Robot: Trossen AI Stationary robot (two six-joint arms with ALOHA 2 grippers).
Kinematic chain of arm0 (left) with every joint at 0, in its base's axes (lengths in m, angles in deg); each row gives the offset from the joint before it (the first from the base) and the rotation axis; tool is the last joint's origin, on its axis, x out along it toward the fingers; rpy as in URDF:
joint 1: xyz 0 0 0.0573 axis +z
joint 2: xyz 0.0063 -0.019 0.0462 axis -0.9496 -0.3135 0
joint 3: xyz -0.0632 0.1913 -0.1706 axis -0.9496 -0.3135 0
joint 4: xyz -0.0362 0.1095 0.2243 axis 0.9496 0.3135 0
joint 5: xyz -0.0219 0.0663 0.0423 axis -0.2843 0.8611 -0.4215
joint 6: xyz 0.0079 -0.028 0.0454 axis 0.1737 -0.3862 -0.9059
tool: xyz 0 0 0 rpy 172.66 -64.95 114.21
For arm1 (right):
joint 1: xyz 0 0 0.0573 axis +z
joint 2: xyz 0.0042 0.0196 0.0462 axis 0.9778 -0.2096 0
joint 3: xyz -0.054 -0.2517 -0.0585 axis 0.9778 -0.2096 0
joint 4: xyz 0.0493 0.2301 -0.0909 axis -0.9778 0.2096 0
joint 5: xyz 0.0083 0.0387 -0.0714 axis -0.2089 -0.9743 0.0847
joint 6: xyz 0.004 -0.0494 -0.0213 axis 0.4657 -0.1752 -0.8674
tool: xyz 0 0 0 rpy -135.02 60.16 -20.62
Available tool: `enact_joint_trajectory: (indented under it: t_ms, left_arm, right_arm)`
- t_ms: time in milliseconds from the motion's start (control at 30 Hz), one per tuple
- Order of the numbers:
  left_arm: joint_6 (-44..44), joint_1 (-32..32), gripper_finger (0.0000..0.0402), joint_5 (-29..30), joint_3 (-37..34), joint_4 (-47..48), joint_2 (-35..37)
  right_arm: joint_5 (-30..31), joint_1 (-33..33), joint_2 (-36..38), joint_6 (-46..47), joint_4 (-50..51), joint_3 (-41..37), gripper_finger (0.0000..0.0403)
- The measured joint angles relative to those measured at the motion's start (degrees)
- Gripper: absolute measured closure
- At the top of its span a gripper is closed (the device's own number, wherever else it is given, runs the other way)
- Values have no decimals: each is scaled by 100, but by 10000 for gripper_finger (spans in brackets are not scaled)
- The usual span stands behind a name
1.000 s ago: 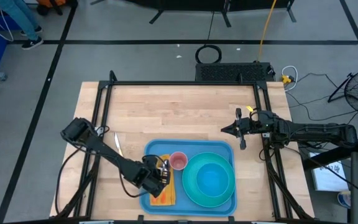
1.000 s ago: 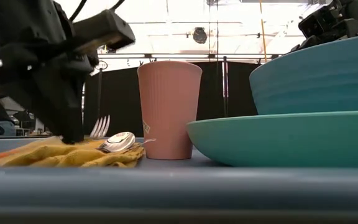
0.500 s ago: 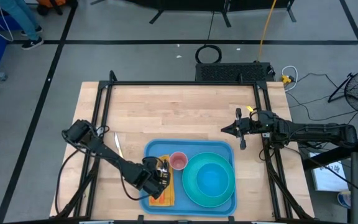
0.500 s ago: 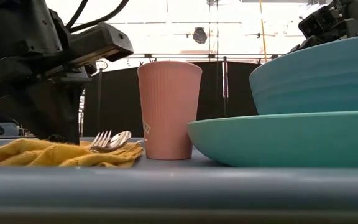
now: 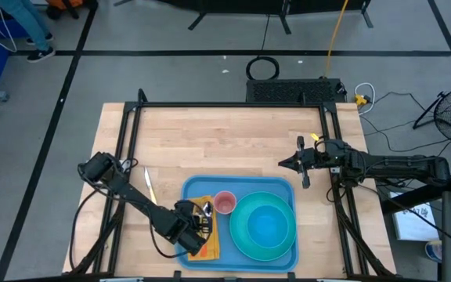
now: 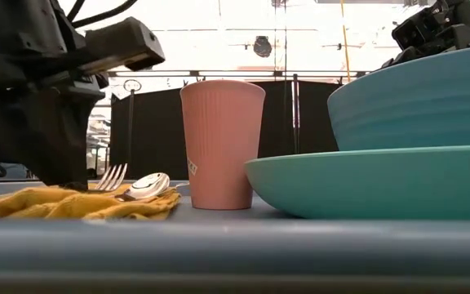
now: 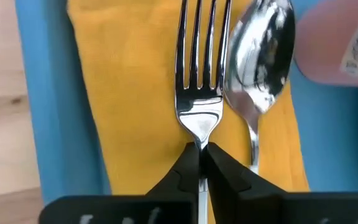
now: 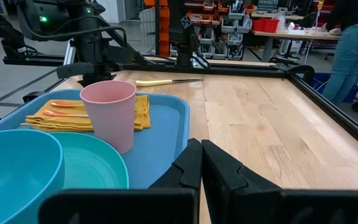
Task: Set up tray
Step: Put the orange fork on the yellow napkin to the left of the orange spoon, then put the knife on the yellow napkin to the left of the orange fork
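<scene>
The left end effector (image 7: 199, 163), clamped on the fork (image 7: 199, 74) handle, holds it lengthwise beside the spoon (image 7: 260, 62) on the napkin (image 7: 129, 93) in the tray (image 5: 284, 188); the knife (image 5: 149, 185) lies outside, nearest this arm.

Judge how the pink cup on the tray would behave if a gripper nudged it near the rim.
The pink cup stands upright, tall and narrowing toward its base, so it would probably tip rather than slide. It looks thin-walled, so likely light. The tray floor beneath looks smooth, so a low push might just skate it toward the teal plate.
</scene>
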Motion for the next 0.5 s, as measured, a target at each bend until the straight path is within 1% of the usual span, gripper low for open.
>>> enact_joint_trajectory:
  t_ms: [100,167,367,500]
  left_arm:
    - [-21,17,393,63,0,21,0]
    - [-92,50,384,71,0,29,-1]
    - [-223,77,318,113,0,49,-2]
    - [-271,73,287,107,2,103,-2]
  right_arm:
    - [-2,0,-1,-2,0,0,403]
    - [-2,-1,0,-2,0,0,403]
    - [-2,-1,0,-2,0,0,403]
    - [-2,0,-2,8,0,0,403]
